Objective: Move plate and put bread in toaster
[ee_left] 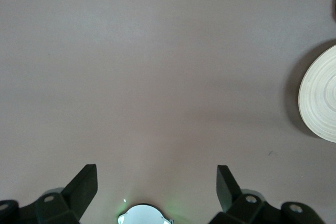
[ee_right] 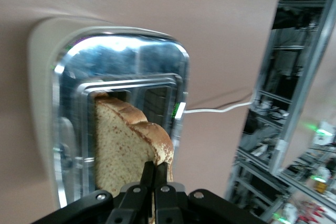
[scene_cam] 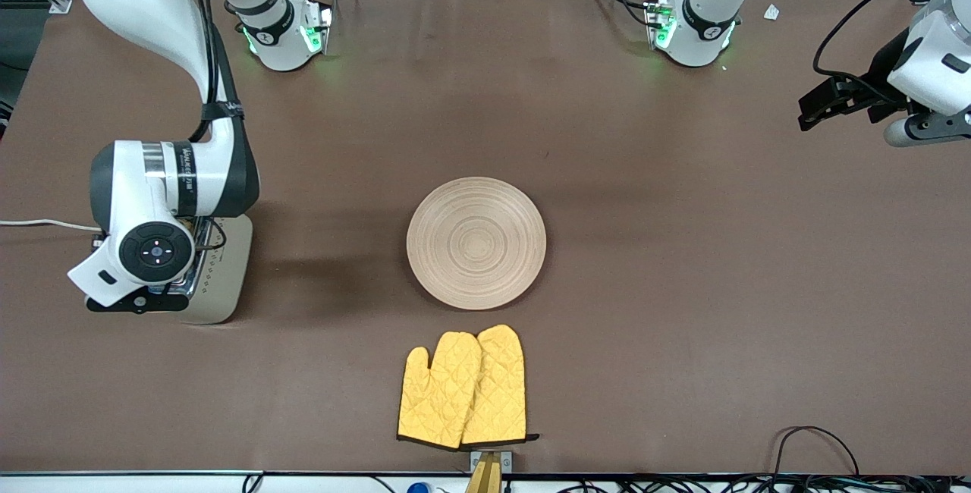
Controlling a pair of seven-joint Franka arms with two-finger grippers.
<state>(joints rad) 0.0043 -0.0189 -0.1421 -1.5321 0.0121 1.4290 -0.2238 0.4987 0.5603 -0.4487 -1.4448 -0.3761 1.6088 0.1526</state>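
Yellow oven mitts (scene_cam: 463, 389), two of them overlapping, lie nearest the front camera at the counter's (scene_cam: 683, 288) front edge, cuffs toward the camera and fingertips pointing at the robots' bases.

Just farther from the camera sits the plate (scene_cam: 476, 243), round and flat on the brown counter, about midway between the two ends, close to the mitts but not touching them. Nothing lies on it. Bare counter stretches widely around it toward both arms and toward the bases.

At the right arm's end of the counter stands the toaster (scene_cam: 227, 273), largely hidden in the front view by the right arm's wrist. Its long axis runs from the front camera toward the bases, and a white cord (scene_cam: 38, 224) trails from it off the counter's end. In the right wrist view its chrome top faces up, slots running along its length.

The right end effector (ee_right: 155, 174) is directly above the toaster, fingers pressed together on the crust of the bread (ee_right: 123, 145). The slice hangs upright on edge, its flat faces in line with the slot, its lower part over or just inside a slot; which cannot be told.

The left end effector (ee_left: 157, 184) waits above bare counter at the left arm's end, fingers spread wide and holding nothing, well apart from the plate.
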